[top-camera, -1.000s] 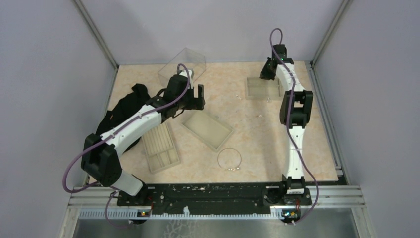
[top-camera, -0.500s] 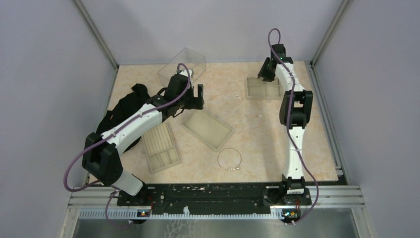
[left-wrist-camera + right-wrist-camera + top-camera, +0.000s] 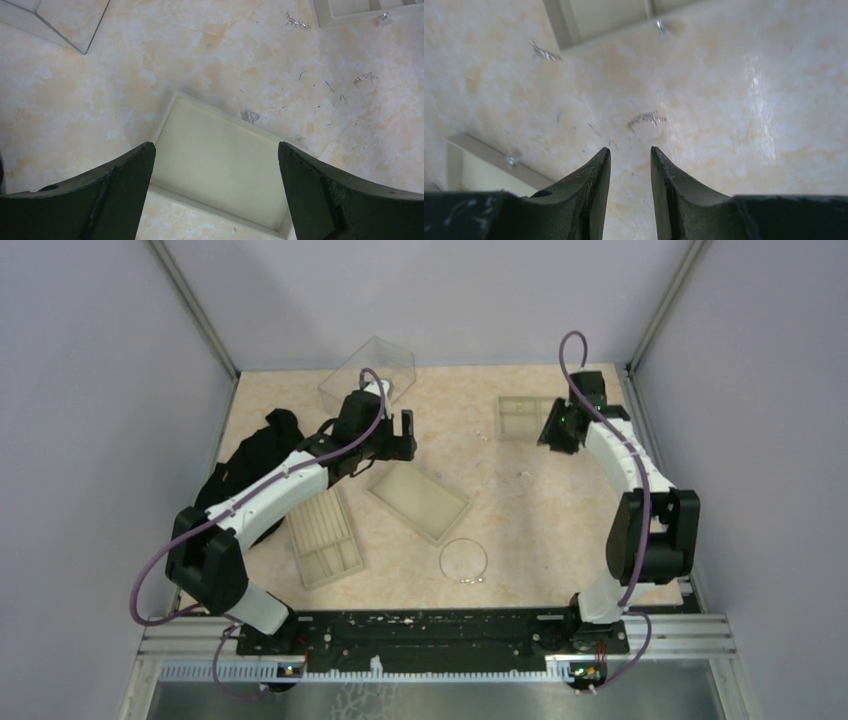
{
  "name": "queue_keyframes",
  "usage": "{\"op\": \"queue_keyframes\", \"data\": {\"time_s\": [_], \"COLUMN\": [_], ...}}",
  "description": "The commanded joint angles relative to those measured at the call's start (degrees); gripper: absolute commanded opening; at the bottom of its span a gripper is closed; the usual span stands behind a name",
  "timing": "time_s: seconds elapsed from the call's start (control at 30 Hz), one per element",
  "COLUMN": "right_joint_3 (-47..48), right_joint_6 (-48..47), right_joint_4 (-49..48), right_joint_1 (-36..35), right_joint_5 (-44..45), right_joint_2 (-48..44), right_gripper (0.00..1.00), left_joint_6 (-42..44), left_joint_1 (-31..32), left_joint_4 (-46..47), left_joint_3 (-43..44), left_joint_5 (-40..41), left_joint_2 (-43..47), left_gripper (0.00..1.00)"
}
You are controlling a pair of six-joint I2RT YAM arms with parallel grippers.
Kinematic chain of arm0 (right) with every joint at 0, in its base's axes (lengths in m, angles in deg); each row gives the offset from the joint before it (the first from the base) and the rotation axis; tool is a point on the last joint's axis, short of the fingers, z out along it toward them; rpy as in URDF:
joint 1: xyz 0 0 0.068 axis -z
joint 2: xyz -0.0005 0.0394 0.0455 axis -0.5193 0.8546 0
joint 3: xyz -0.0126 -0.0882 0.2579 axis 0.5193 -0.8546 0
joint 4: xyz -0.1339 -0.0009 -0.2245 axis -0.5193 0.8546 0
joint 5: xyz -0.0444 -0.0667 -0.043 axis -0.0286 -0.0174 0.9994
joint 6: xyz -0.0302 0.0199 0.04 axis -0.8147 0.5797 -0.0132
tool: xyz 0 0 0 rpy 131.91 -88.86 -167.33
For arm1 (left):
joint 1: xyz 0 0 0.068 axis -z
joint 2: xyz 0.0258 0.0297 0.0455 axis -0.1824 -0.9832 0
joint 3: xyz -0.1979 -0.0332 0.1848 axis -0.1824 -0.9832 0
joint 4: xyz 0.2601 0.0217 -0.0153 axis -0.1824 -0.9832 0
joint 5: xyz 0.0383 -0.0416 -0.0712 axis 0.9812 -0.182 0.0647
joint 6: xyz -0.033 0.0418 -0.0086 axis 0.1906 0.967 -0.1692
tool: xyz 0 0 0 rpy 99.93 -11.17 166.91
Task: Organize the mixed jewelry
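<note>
- The left jaws hang over the flat tray [image 3: 215, 165], spread wide with nothing in them.
- The right jaws hover just beside the compartment tray [image 3: 520, 417], parted by a narrow gap and holding nothing.
- The wire hoop [image 3: 463, 562] lies flat on the desk [image 3: 530, 530] toward the front, just beside the flat tray's near corner and well apart from both arms.
- A small silver piece [image 3: 646, 119] lies on the desk just ahead of the right jaws.
- A clear knob is fixed to the flat tray's rim.
</note>
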Motion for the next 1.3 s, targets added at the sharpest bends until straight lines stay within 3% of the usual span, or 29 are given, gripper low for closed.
{"op": "queue_keyframes", "data": {"time_s": [0.0, 0.23, 0.43, 1.03, 1.27], "right_joint_3": [-10.11, -7.39, -8.22, 0.17, -0.62], "right_joint_6": [3.16, 18.87, 29.04, 28.69, 28.25], "right_joint_4": [-1.90, 7.48, 2.33, 3.54, 3.48], "right_joint_1": [-2.23, -8.37, -8.84, -9.07, -9.23], "right_joint_5": [-0.66, 10.14, 11.41, 15.32, 15.00], "right_joint_2": [-4.51, 0.59, 3.75, 16.78, 17.42], "right_gripper": [0.35, 0.38, 0.37, 0.31, 0.20], "left_joint_6": [-1.35, -1.87, -1.39, -0.07, -0.08], "left_joint_1": [-0.11, -0.03, -0.02, 0.02, 0.01], "left_joint_4": [2.34, 2.83, 2.92, 3.05, 2.96], "left_joint_3": [-0.88, -2.44, -4.33, -6.39, -6.39], "left_joint_5": [-2.77, -4.65, -4.66, -3.85, -3.41], "left_joint_2": [-0.37, 1.15, 3.57, 6.66, 6.52], "left_gripper": [0.99, 0.99, 0.99, 0.99, 0.99]}}
